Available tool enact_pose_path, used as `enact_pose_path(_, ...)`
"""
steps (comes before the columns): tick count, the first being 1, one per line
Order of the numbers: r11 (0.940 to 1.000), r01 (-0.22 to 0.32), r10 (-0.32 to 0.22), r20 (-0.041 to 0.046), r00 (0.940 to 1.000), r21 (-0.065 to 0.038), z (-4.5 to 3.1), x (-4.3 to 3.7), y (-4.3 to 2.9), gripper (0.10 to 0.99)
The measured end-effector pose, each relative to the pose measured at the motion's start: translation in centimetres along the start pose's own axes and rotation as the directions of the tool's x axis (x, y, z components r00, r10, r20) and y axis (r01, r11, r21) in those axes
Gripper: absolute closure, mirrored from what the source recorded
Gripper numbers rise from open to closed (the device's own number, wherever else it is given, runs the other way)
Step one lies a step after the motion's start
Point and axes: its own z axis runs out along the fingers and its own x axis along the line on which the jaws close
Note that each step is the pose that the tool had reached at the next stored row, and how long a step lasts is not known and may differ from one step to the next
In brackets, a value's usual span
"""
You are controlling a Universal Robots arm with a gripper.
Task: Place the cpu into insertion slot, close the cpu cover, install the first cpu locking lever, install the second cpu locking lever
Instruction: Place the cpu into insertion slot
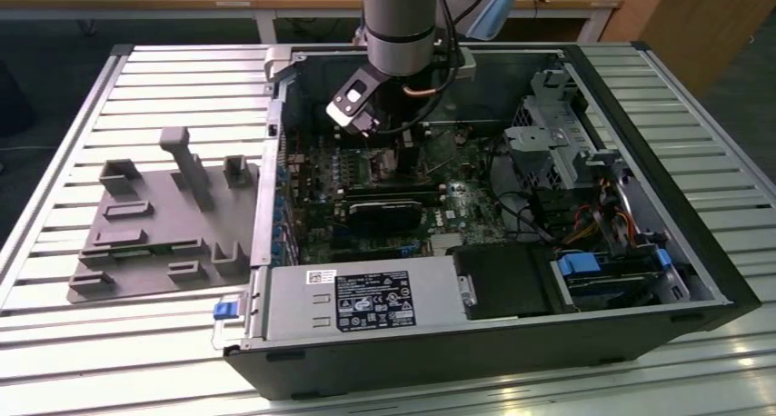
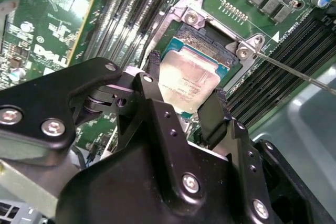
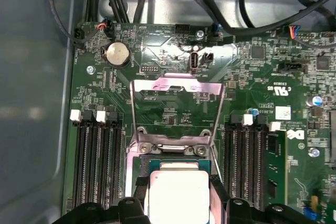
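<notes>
The cpu (image 2: 187, 80) is a flat silver-grey square sitting between my gripper's (image 2: 186, 81) two black fingers (image 2: 153, 69), directly over the insertion slot (image 2: 223, 66) on the green motherboard. The fingers touch two opposite edges of the chip, also seen in the first wrist view as the cpu (image 3: 178, 192). The cpu cover (image 3: 173, 84) stands swung open behind the socket, a thin silvery frame with a square opening. A thin locking lever rod (image 2: 294, 72) juts out from one socket corner. In the exterior view my gripper (image 1: 391, 142) reaches down into the open computer case.
Memory slots (image 3: 97, 156) flank the socket on both sides. The case (image 1: 679, 252) walls, a drive cage (image 1: 546, 130), cables and a black block (image 1: 388, 212) crowd around. The power supply (image 1: 363, 302) sits at the front. A grey fixture tray (image 1: 158, 225) lies at the exterior view's left.
</notes>
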Motion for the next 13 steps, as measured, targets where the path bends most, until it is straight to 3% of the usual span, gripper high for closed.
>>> enact_pose_path(13, 0.9998, -0.021, 0.021, 0.0019, 0.9998, 0.0, 0.82, 0.13, -0.26, 0.549)
